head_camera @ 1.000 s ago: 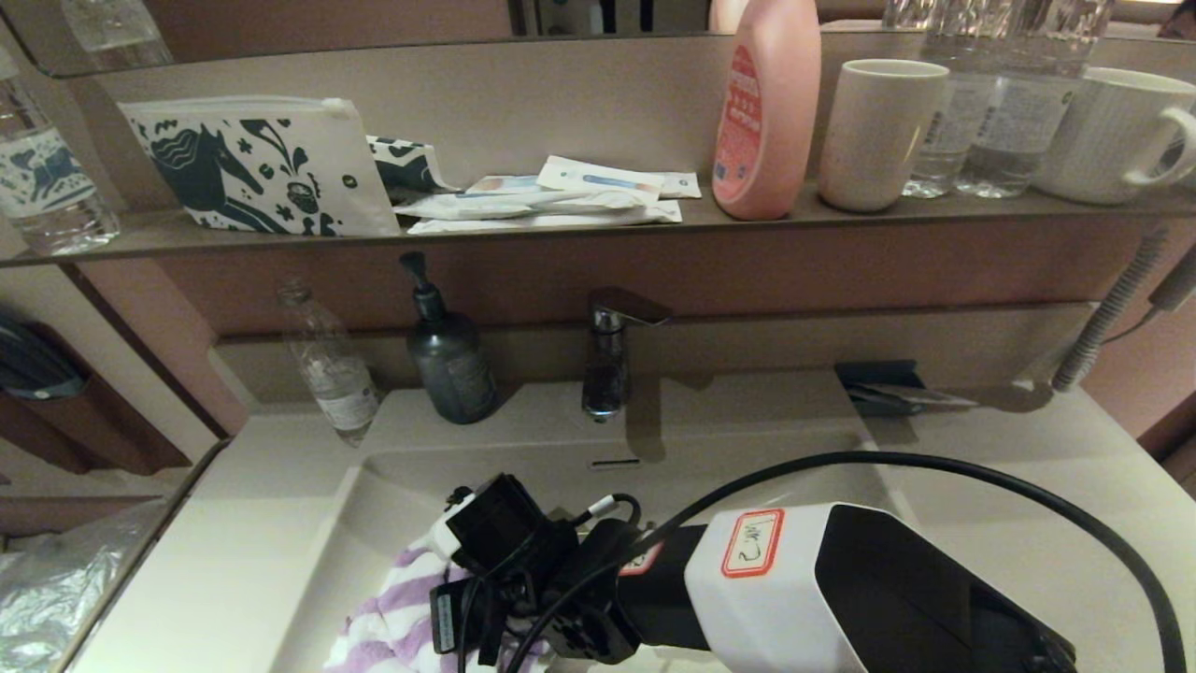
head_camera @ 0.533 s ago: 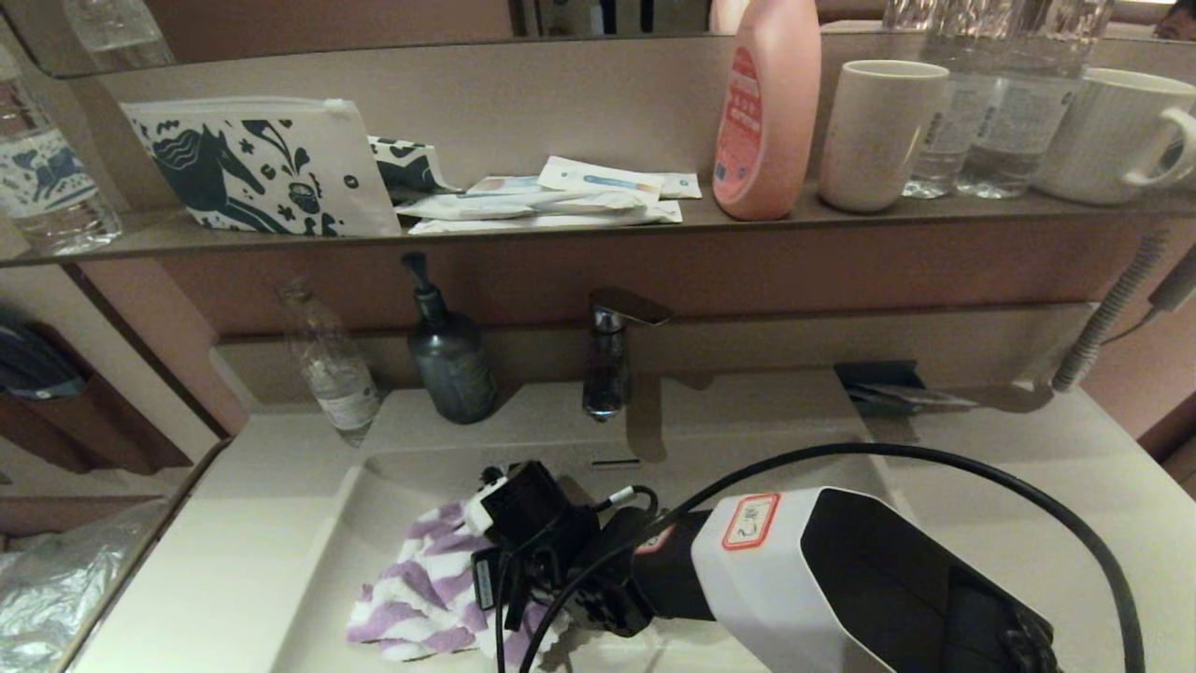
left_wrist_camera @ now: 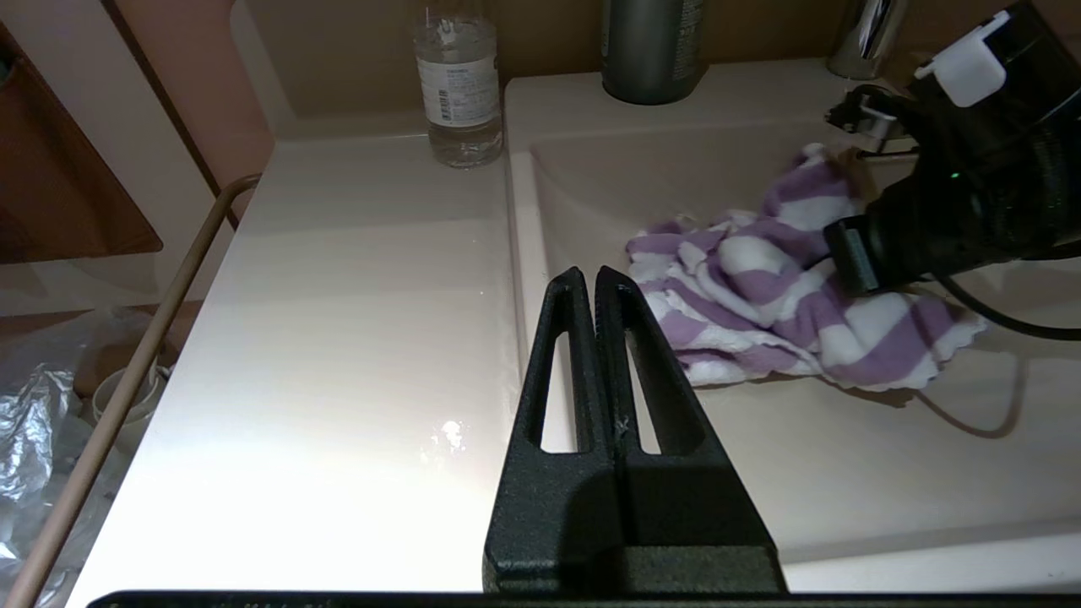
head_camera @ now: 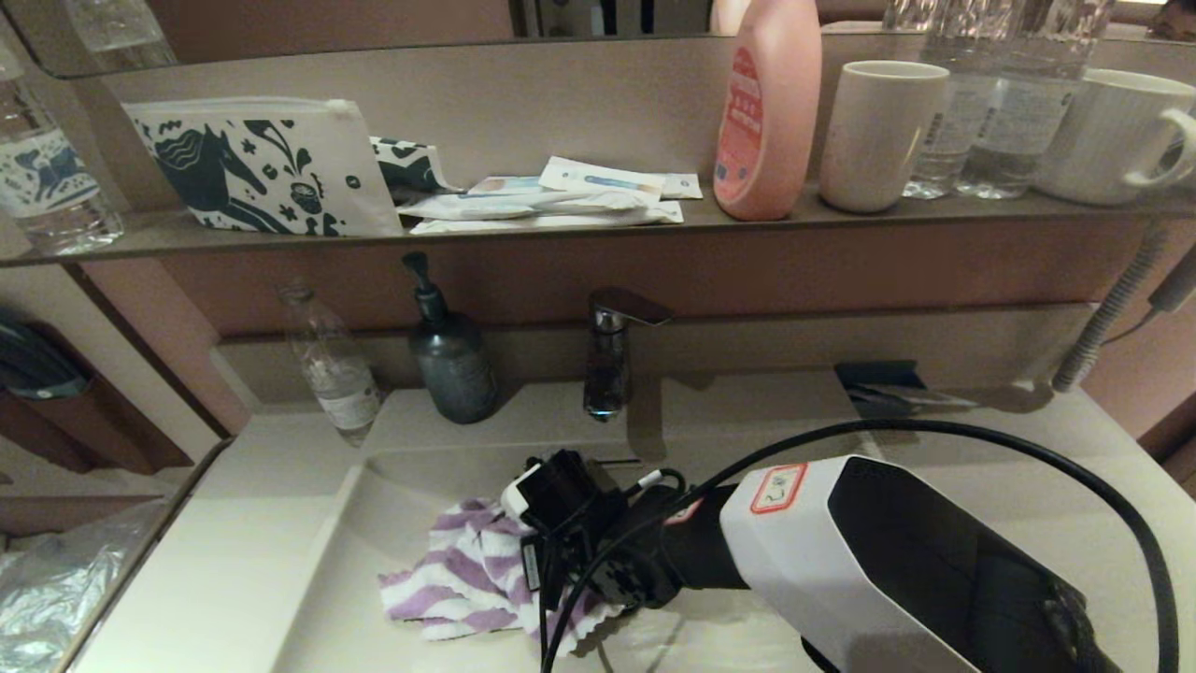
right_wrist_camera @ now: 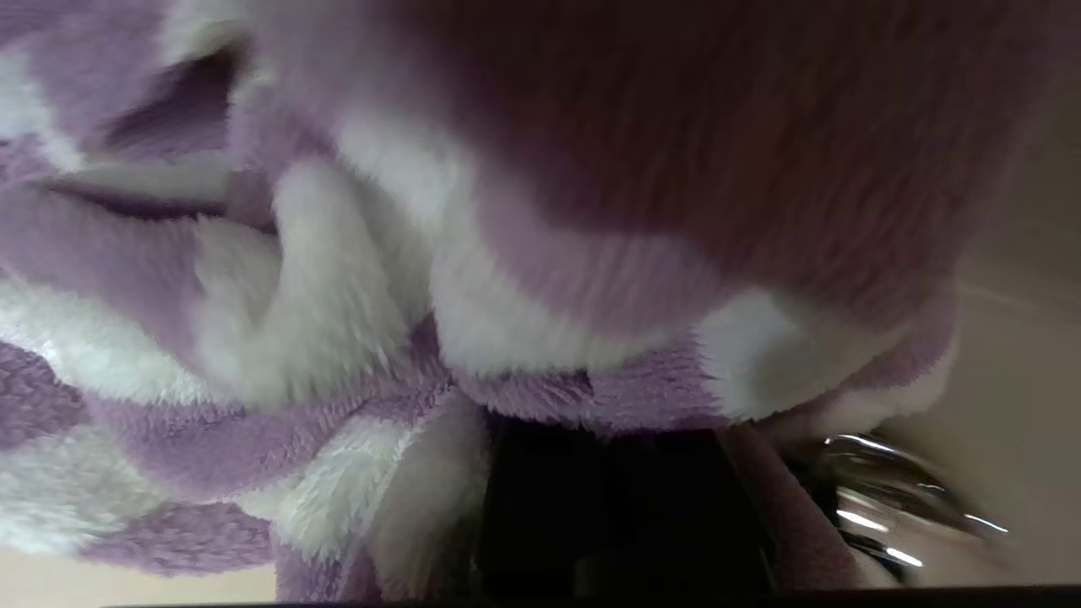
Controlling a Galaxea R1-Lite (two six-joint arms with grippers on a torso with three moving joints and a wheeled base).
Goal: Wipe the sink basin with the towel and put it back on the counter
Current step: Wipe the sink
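Observation:
The purple and white striped towel (head_camera: pixel 458 584) (left_wrist_camera: pixel 760 295) lies crumpled on the floor of the off-white sink basin (head_camera: pixel 392 495) (left_wrist_camera: pixel 844 456). My right gripper (head_camera: pixel 549 584) (left_wrist_camera: pixel 853 253) is down in the basin, shut on the towel's right side, its fingertips buried in the cloth. In the right wrist view the towel (right_wrist_camera: pixel 507 253) fills the frame, and the chrome drain plug (right_wrist_camera: pixel 895 498) shows beside it. My left gripper (left_wrist_camera: pixel 595 279) hovers shut and empty over the basin's left rim beside the counter (left_wrist_camera: pixel 338 338) (head_camera: pixel 215 561). It is out of the head view.
A chrome faucet (head_camera: pixel 607 355), a dark pump bottle (head_camera: pixel 451 365) and a clear bottle (head_camera: pixel 332 369) stand behind the basin. The shelf (head_camera: pixel 561 229) above holds a horse-print pouch, packets, a pink bottle and cups. My arm's black cable (head_camera: pixel 934 435) loops over the right counter.
My right gripper has dragged the towel across the basin floor, away from the front edge and rightward toward the faucet. The left arm shows no earlier view.

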